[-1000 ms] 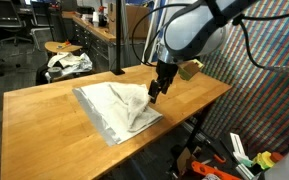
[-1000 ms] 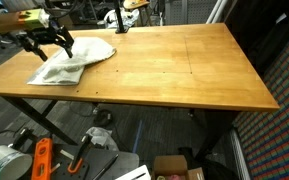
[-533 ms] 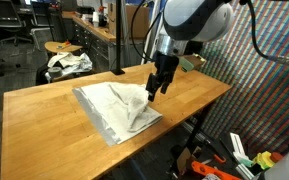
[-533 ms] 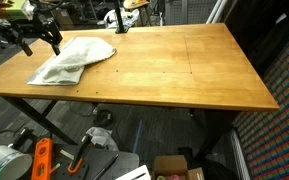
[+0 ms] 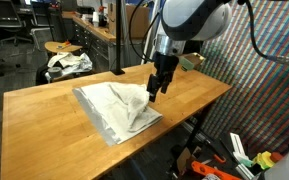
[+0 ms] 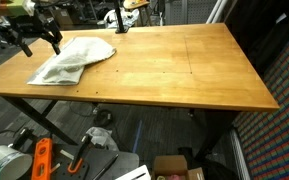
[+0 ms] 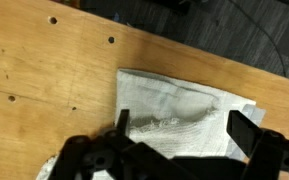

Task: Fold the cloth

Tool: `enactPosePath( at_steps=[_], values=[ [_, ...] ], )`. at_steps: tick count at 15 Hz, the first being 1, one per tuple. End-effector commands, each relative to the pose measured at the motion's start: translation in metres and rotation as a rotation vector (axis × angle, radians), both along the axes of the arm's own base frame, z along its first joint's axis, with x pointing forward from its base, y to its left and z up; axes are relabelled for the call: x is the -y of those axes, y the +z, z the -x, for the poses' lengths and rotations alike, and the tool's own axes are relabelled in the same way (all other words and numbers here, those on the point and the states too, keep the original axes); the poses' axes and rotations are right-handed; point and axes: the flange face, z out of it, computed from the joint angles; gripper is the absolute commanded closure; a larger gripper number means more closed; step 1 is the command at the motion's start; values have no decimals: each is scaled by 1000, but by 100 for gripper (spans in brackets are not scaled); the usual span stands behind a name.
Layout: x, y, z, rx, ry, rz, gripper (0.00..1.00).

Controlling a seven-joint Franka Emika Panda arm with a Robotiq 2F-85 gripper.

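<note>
In an exterior view we find the table (image 6: 194, 70) bare and passable everywhere right of the rumpled cloth (image 6: 72, 60), which lies at its left end. Over that end the pincer (image 6: 41, 45) hangs with jaws spread. In an exterior view a dark post (image 5: 119, 40) rises at the table's far edge, behind the cloth.

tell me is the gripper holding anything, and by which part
Nothing is held. The gripper stands open over the cloth, which lies rumpled on the table; its fingers grip no edge or corner of it.
</note>
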Motion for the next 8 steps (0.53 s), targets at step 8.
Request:
enactPosePath(
  at_steps=[8],
  values=[
    [34,23,-141,-60,140,79,0]
  ],
)
